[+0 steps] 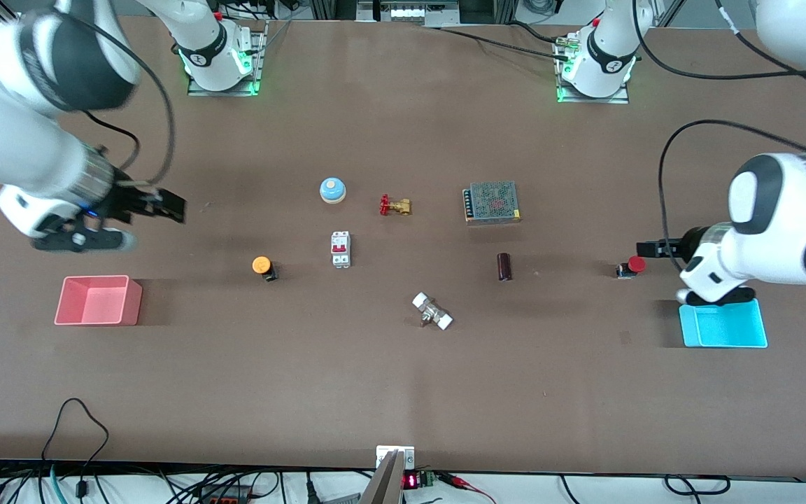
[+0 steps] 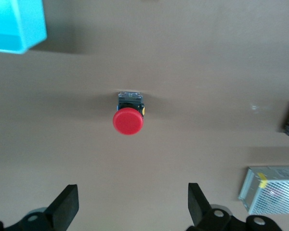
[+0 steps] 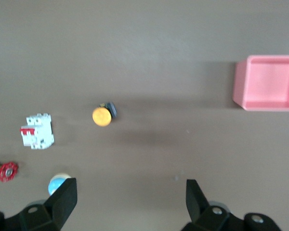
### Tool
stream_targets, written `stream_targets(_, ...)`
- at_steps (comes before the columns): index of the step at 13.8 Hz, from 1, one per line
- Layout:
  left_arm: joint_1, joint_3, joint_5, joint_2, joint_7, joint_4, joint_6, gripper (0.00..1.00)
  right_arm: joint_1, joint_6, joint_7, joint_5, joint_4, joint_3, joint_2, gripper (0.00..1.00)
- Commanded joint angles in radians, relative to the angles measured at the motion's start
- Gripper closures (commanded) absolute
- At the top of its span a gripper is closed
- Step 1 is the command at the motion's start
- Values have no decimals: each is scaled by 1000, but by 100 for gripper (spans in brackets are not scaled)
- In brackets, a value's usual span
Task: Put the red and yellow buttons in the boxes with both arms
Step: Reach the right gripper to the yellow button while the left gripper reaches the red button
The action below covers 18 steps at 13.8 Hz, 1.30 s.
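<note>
Neither button has been boxed yet. The red mushroom-capped push-button on its short black body (image 1: 632,267) lies on the brown table (image 1: 403,392), toward the left arm's end, just beside the cyan square plastic bin with sloping walls (image 1: 723,327) and a little farther from the front camera than it. The orange-yellow push-button of the same build (image 1: 263,267) lies apart from the pink-red square plastic bin (image 1: 97,301), closer to the table's middle. Both bins look empty — so both picks and both drops appear to remain.

The left gripper (image 2: 132,204) is still well above the table, close by the red button; its black fingers (image 2: 65,206) are spread wide and hold nothing, and in the left wrist view the red cap sits between their lines, slightly ahead of the tips. The arm reaches in from the table's end, its wrist over the cyan bin's rim. This looks like the approach before a grasp.

The right gripper (image 3: 130,202) is higher, over bare table at the right arm's end, well short of the orange-yellow button. Its fingers (image 3: 62,199) are likewise wide apart and empty — an approach barely under way, by the look of it.
</note>
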Motion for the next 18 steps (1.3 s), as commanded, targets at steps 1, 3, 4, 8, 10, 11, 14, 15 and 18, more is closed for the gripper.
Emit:
stream_targets(1,10,-4,15,-15,16,-94,97,0,8,188,-16,5,-117,45,27,0)
stream_targets(3,16,-4,6,12,16,-89,128,0,5,343,-122,2,-198,80,65,0)
stream_targets(4,16,-4,2,31,16,-83,134,0,5,394,-163,2,-221,90,80,0)
stream_targets(8,26,2,13,101,57,-81,229,0,2,450,-183,2,-235,93,143,0)
stream_targets(10,30,3,13,120,59,-83,235,0,2,485,-189,0,-235,93,183,0)
stream_targets(11,36,3,7,125,59,-83,235,0,2,505,-206,-1,-237,93,208,0)
stream_targets(14,36,2,1,140,57,-83,238,0,5,549,-200,-1,-246,93,238,0)
stream_targets(15,36,2,-1,143,45,-81,238,0,4,550,-194,-1,-243,93,245,0)
stream_targets(18,33,3,-34,152,42,-80,246,0,2,546,-192,2,-243,93,252,0)
